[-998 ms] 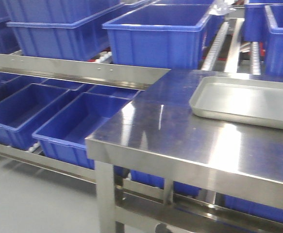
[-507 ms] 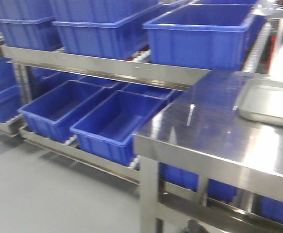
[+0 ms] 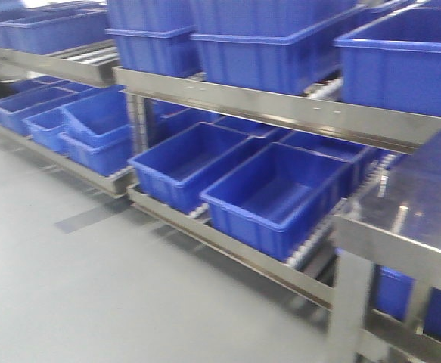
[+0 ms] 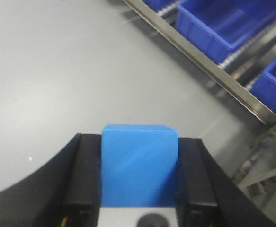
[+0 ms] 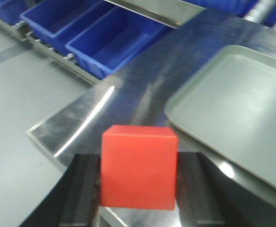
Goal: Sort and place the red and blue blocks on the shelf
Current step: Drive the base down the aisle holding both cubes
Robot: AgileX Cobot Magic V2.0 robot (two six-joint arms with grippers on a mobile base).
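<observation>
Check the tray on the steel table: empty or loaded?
Empty where visible: the tray shows only bare grey floor and rim. Its right side runs out of frame.

Bins (image 3: 273, 197) sit on the shelf (image 3: 281, 110), the table (image 3: 424, 204) to its right

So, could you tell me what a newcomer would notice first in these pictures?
First, the small red cube clamped in the right gripper over the shiny steel tabletop, beside a shallow grey tray. Next, the sky-blue cube clamped in the left gripper above the grey floor. In the front view, big dark-blue plastic bins line both tiers of the grey steel rack.
</observation>
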